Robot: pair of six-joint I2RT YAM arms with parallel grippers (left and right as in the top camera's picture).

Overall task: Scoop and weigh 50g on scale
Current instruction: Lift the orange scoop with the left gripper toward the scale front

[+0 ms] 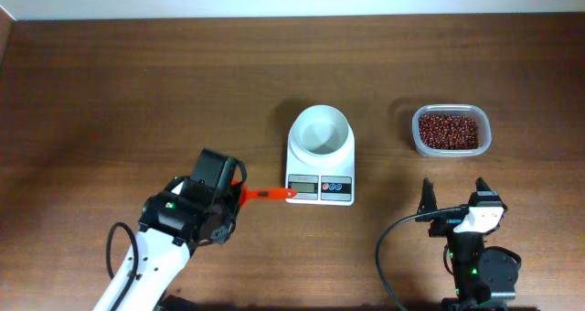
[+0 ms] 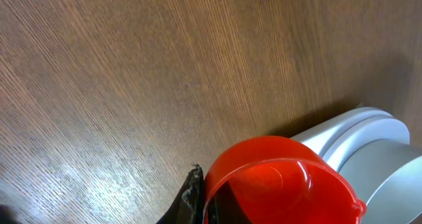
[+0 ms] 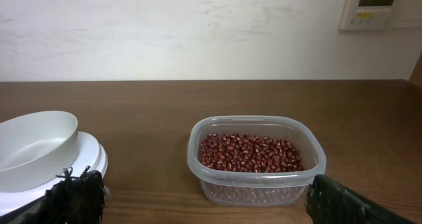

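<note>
Two hands were in view. The left hand (image 1: 236,194) was pressed shut on the cup rim of a red scoop (image 1: 270,194), just left of the scale (image 1: 320,188). The scoop's far end reached the scale's front-left corner; whether it touched could not be told. From the left wrist view the scoop cup showed no beans. The right hand (image 1: 454,194) was spread wide and held nothing, in front of the scale and to its right.

The scale sat near the middle of the desk (image 1: 137,91), its display and buttons on the front edge. The display was too small to read. A white bowl (image 1: 320,131) sat on the scale's platform and looked empty. A clear tub of red beans (image 1: 450,133) stood to the right of the scale, apart from it.

Handling, as judged:
- The scale looked like light, rigid plastic and would probably slide on the smooth wood if nudged by the scoop. It should not need lifting. If it had to be steadied, hold the base at its sides, never the platform.
- The bowl probably rested loose and could tip under a push on its rim.
- The beans were small and hard and would roll, so tip them slowly over the bowl's centre.
</note>
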